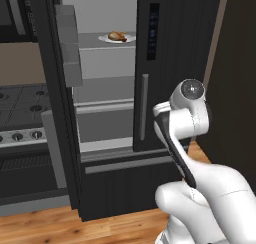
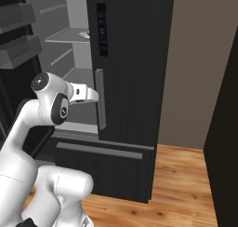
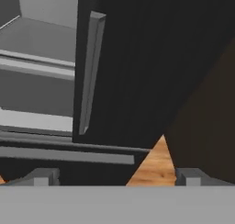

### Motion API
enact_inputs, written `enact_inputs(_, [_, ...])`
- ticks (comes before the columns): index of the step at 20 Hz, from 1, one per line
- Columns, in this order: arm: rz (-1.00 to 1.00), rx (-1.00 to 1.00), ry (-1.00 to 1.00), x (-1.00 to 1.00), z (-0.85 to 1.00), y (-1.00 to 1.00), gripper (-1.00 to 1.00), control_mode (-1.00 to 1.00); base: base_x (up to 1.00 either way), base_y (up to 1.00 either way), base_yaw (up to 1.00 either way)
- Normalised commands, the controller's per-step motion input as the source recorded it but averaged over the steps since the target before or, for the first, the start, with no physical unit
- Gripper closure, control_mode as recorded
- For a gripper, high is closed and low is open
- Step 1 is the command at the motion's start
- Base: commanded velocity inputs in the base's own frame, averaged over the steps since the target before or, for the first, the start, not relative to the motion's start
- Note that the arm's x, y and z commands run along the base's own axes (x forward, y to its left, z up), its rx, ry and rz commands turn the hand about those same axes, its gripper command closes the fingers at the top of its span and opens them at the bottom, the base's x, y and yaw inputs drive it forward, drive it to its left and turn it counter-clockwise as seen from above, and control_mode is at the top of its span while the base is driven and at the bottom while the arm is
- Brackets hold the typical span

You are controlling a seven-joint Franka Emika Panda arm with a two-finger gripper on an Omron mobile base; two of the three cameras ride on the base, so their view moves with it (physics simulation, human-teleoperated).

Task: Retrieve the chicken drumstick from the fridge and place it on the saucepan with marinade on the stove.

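The chicken drumstick [image 1: 118, 36] lies golden-brown on a white plate [image 1: 128, 39] on an upper shelf inside the fridge [image 1: 170, 48], whose left door stands open. The right fridge door [image 2: 130, 58] is shut, with its long grey handle [image 2: 100, 98] facing me. My gripper [image 3: 117, 177] is open and empty, its fingertips [image 3: 43, 176] spread wide, aimed at the lower part of that handle [image 3: 89, 76]. The white hand [image 2: 87, 94] hovers in front of the handle, well below the plate's shelf. The stove [image 1: 22, 105] with its knobs sits to the fridge's left. The saucepan is out of view.
The open left door [image 1: 65, 43] with grey bins juts out between the stove and the fridge opening. The bottom freezer drawer [image 1: 125, 164] has a horizontal grey bar. A dark tall wall [image 2: 228, 128] stands at the right, over the wood floor [image 2: 181, 175].
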Motion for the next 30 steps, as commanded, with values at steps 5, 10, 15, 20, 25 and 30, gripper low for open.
enact_inputs(5, [-0.15, 0.04, -0.02, 0.37, -0.11, 0.03, -1.00, -1.00, 0.00, 0.00, 0.00])
enact_inputs(10, [-0.11, 0.11, 0.00, 0.41, -0.04, 0.13, -1.00, -1.00, 0.00, 0.00, 0.00])
enact_inputs(15, [-0.02, 0.24, 0.00, 0.23, 0.00, 0.03, -1.00, -1.00, 0.00, 0.00, 0.00])
enact_inputs(20, [0.04, 0.13, -0.01, 0.00, 0.00, -0.04, -1.00, -1.00, 0.00, 0.00, 0.00])
enact_inputs(25, [0.01, 0.00, 0.00, 0.02, 0.00, 0.00, -1.00, -1.00, 0.00, 0.00, 0.00])
enact_inputs(30, [0.00, -0.02, 0.00, 0.18, -0.10, 0.13, -1.00, -1.00, 0.00, 0.00, 0.00])
